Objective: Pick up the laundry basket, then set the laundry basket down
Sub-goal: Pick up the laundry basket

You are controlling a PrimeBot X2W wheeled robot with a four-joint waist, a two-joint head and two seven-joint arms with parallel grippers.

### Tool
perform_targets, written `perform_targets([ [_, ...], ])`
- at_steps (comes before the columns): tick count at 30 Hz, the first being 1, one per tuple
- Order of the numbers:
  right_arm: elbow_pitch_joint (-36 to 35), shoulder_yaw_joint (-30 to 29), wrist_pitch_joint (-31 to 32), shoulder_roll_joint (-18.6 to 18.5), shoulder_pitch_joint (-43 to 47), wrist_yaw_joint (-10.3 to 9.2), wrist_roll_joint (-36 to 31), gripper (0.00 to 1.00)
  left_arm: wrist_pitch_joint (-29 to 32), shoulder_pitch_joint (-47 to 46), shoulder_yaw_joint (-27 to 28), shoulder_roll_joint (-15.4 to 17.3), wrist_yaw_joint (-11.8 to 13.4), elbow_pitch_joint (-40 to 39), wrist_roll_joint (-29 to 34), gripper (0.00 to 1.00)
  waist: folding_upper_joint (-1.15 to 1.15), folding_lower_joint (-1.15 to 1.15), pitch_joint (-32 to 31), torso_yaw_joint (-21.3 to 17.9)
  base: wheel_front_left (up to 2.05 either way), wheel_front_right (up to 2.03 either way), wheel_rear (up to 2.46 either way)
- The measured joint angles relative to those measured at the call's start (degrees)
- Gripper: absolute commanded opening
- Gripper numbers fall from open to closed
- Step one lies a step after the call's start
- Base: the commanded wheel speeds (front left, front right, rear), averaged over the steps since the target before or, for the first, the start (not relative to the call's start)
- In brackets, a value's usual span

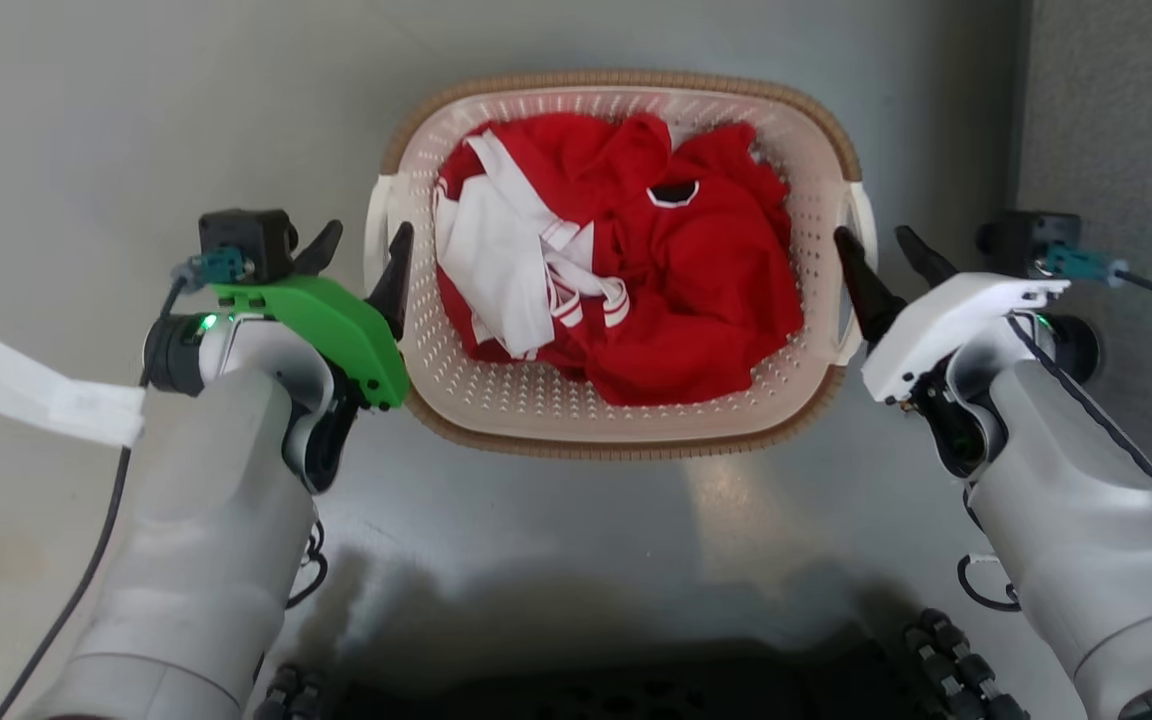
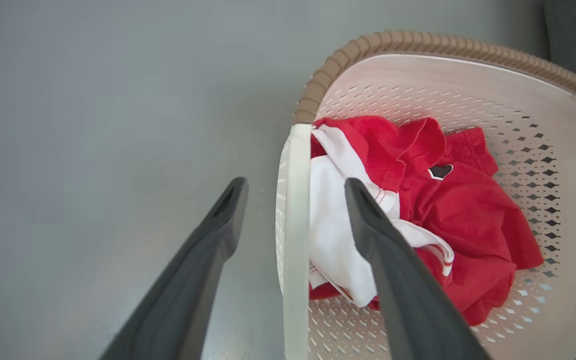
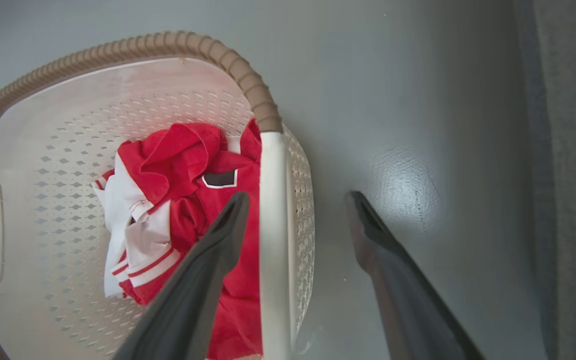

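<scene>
Left gripper (image 1: pixel 361 258) hangs spread wide astride the left handle (image 1: pixel 374 228) of the laundry basket (image 1: pixel 636 445) sitting on the floor (image 1: pixel 576 560), right gripper (image 1: pixel 886 262) equally agape astride its right handle (image 1: pixel 864 215), so grasp stage, I'd say: both must clamp, then lift evenly.

left gripper (image 1: pixel 369 232): two long dark tapered fingers (image 2: pixel 408 280), green cover (image 1: pixel 336 325)
right gripper (image 1: pixel 871 232): same dark fingers, white cover (image 1: pixel 946 310)
forearms (image 1: pixel 206 520): smooth pale grey shells
wrist cameras (image 1: pixel 246 238): black boxes, teal connectors (image 1: pixel 219 266)
cables (image 1: pixel 96 545): thin, black, white tag (image 1: pixel 46 395)
</scene>
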Motion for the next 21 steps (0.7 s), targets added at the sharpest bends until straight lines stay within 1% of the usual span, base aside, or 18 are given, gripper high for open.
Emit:
perform_targets([
  [8,1.8,2.63,0.68,-0.13,-2.57,0.01,0.0,1.0,0.71,-2.03,-2.68,-0.08,0.0,2.22,-1.58,1.0,0.0,0.0,3.46,0.17,0.0,0.0,0.0],
  [11,2.27,3.57,0.57,-0.09,-3.78,0.01,0.01,1.0,1.07,-2.84,-3.82,-0.09,0.0,2.96,-3.46,1.0,0.0,0.0,4.47,0.52,0.0,0.0,0.0],
  [12,2.43,3.96,0.38,-0.08,-4.1,0.01,0.02,1.0,1.05,-2.97,-4.13,-0.1,0.0,3.22,-3.75,0.92,0.0,0.0,4.68,0.67,0.0,0.0,0.0],
  [13,2.59,4.25,0.13,-0.04,-4.32,0.01,0.07,1.0,1.05,-3.02,-4.52,-0.1,0.0,3.38,-4.05,0.78,0.0,0.0,4.83,0.82,0.0,0.0,0.0],
  [14,2.78,4.48,-0.01,0.03,-4.48,0.01,0.18,1.0,1.05,-3.04,-4.94,-0.1,0.0,3.49,-4.35,0.78,0.0,0.0,4.93,0.95,0.0,0.0,0.0],
  [15,3.02,4.7,-0.09,0.11,-4.66,0.01,0.31,0.93,1.05,-3.07,-5.34,-0.1,0.0,3.6,-4.65,0.5,0.0,0.0,5.0,1.05,0.0,0.0,0.0],
  [16,3.26,4.9,-0.18,0.14,-4.85,0.01,0.54,0.55,1.05,-3.14,-5.68,-0.1,0.0,3.68,-4.92,0.34,0.0,0.0,5.04,1.12,0.0,0.0,0.0],
  [17,3.42,5.14,-0.21,0.12,-5.04,0.01,0.62,0.41,1.05,-3.21,-6.0,-0.1,0.0,3.75,-5.14,0.1,0.0,0.0,5.04,1.17,0.0,0.0,0.0],
  [18,3.54,5.37,-0.6,0.12,-5.21,0.01,0.63,0.11,1.04,-3.28,-6.43,-0.18,-0.19,3.74,-5.44,0.0,0.0,0.0,5.02,1.21,0.0,0.0,0.0],
  [19,3.63,5.56,-0.78,0.08,-5.34,0.01,0.68,0.0,0.98,-3.35,-6.82,-0.37,-0.23,3.74,-5.95,0.0,0.0,0.0,4.99,1.24,0.0,0.0,0.0],
  [21,3.91,5.93,-1.24,0.11,-5.63,-0.04,1.18,0.0,0.99,-3.6,-7.27,-0.24,-0.22,4.08,-7.08,0.0,0.0,0.0,4.92,1.29,0.0,0.0,0.0],
])
